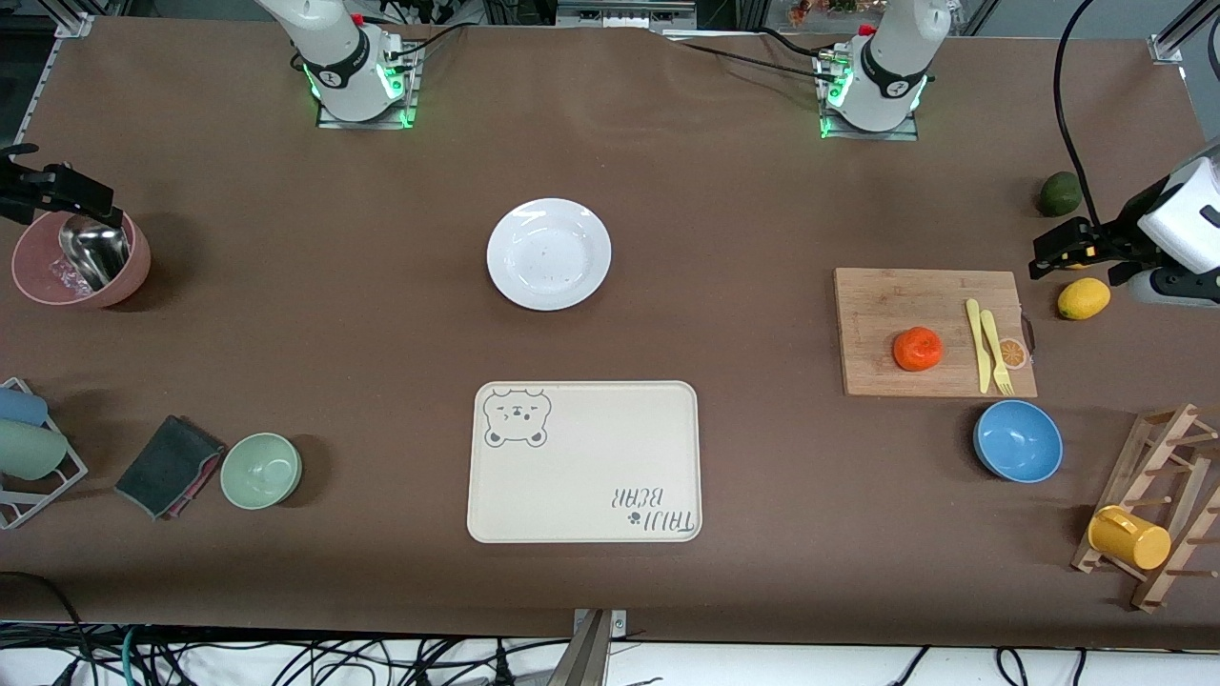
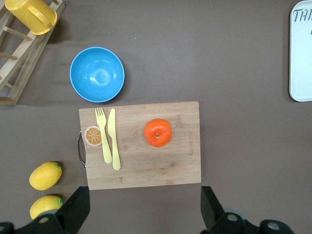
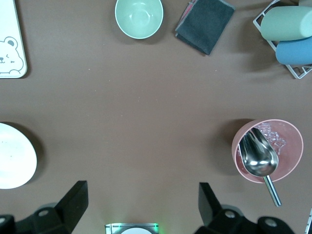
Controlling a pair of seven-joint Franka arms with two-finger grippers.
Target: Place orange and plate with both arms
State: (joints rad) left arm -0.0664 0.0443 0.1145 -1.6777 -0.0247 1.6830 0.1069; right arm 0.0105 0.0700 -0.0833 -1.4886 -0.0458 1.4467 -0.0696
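The orange point(image 1: 917, 349) sits on a wooden cutting board point(image 1: 886, 305) toward the left arm's end of the table; it also shows in the left wrist view point(image 2: 158, 132). The white plate point(image 1: 549, 253) lies empty mid-table, farther from the camera than the cream bear tray point(image 1: 583, 462); its rim shows in the right wrist view point(image 3: 12, 156). My left gripper point(image 1: 1058, 250) is open and empty, up over the table beside the board, near the lemons; its jaws stand wide apart point(image 2: 144, 209). My right gripper point(image 1: 86, 195) is open and empty over the pink bowl's edge point(image 3: 141, 204).
A yellow fork and knife point(image 1: 986, 343) lie on the board. A blue bowl point(image 1: 1017, 441), lemon point(image 1: 1083, 298), dark green fruit point(image 1: 1059, 193) and rack with yellow mug point(image 1: 1129, 538) are nearby. Pink bowl with metal scoop point(image 1: 81, 257), green bowl point(image 1: 261, 470), dark cloth point(image 1: 167, 465), cup rack point(image 1: 29, 448).
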